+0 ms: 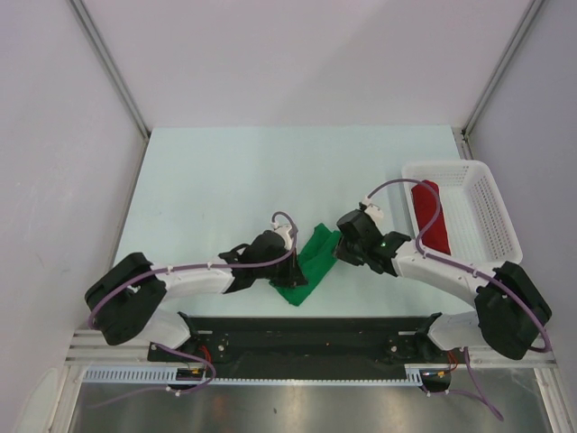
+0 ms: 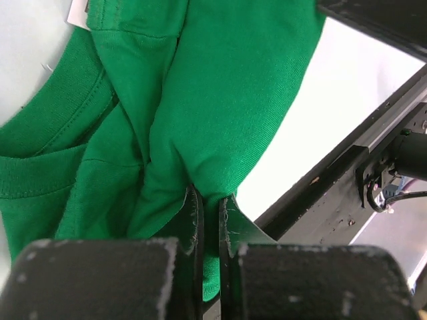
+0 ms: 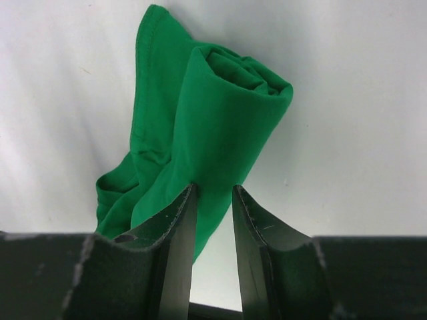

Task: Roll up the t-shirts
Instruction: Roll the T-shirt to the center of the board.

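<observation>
Green t-shirt (image 1: 309, 260) lies low centre in the top view, on the surface (image 1: 225, 180) between the arms, partly rolled. Left tool (image 2: 208, 217) is clamped on a fold at its lower-left end. Right tool (image 3: 213, 203) hovers above the roll near the upper-right end. My guess is that the left tool holds its end so the roll cannot spring open. Long axis runs diagonally, lower left to upper right, with the collar toward the left tool. Red t-shirt (image 1: 431, 216) sits rolled in the basket (image 1: 451, 168), right of frame.

- Table (image 1: 225, 198): pale, flat top.
- Green t-shirt (image 1: 314, 258): partly rolled, lying near front edge, centre.
- White mesh basket (image 1: 494, 212): standing at right edge, well apart from shirt.
</observation>
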Robot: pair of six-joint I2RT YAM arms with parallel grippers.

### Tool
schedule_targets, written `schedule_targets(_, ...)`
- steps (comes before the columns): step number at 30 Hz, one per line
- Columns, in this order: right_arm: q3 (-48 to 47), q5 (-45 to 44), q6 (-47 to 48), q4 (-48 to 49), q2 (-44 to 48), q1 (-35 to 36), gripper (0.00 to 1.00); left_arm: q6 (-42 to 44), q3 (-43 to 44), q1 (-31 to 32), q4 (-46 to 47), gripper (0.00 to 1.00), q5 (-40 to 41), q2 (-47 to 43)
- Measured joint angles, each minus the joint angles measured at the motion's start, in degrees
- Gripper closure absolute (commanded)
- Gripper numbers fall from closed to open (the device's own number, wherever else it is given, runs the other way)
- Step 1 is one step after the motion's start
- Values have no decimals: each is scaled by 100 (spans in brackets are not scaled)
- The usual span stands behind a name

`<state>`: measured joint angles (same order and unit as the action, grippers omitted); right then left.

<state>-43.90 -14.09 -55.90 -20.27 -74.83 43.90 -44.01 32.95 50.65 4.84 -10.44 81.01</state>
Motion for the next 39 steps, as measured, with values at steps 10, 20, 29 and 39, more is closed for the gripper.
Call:
schedule_targets(10, -448, 70, 68, 227, -901, -9, 69, -63, -42, -105, 83, 81, -81, 46)
schedule_targets(20, -1222, 149, 164, 105, -1766, -2, 68, 105, 20, -181, -511, 47, 236, -280)
schedule_targets(29, -1572, 151, 205, -4, -2164, 0, 68, 361, 426, -306, -1432, 40, 402, -758)
schedule_targets(39, -1670, 153, 249, -90, -2236, 4, 67, 702, 946, -658, -1633, 39, 463, -273)
